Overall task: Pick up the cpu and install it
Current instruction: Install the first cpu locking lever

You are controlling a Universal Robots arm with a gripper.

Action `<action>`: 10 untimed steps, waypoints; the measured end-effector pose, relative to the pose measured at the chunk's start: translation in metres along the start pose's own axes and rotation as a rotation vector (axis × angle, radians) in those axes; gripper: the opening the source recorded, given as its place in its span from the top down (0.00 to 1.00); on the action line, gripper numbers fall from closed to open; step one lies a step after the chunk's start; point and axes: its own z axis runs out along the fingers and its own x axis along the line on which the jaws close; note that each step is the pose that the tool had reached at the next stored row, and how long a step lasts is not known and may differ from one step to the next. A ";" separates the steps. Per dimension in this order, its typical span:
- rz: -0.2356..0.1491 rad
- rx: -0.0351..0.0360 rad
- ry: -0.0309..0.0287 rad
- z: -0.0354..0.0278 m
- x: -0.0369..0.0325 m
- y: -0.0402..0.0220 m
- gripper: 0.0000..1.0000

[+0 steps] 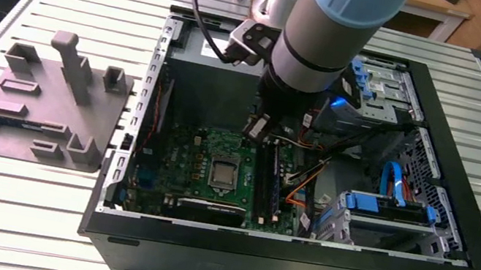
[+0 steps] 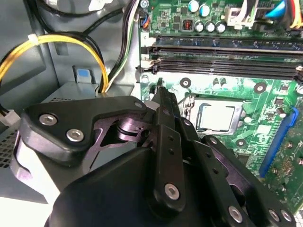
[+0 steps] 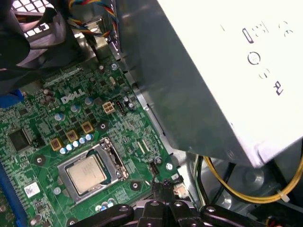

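Note:
The cpu (image 1: 224, 171) lies flat in its socket on the green motherboard (image 1: 179, 158), its silvery top showing inside the metal frame. Both wrist views show the cpu (image 2: 218, 117) (image 3: 86, 173) from different sides. My gripper (image 1: 258, 129) hangs inside the open computer case, a little above the board and beside the socket toward the back of the case. Its black fingers (image 2: 161, 94) meet at the tip with nothing between them. In the first wrist view the gripper (image 3: 164, 187) stands apart from the chip.
A grey power supply box (image 3: 213, 71) sits close beside the gripper, with yellow cables (image 2: 47, 42) looping next to it. Memory slots (image 2: 227, 52) run along the socket. Blue drive cages (image 1: 387, 205) fill the case's right. A grey fixture tray (image 1: 37, 107) stands on the table at left.

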 end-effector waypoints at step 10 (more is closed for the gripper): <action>-0.045 -0.0057 0.0056 -0.0001 0.0048 0.0005 0.89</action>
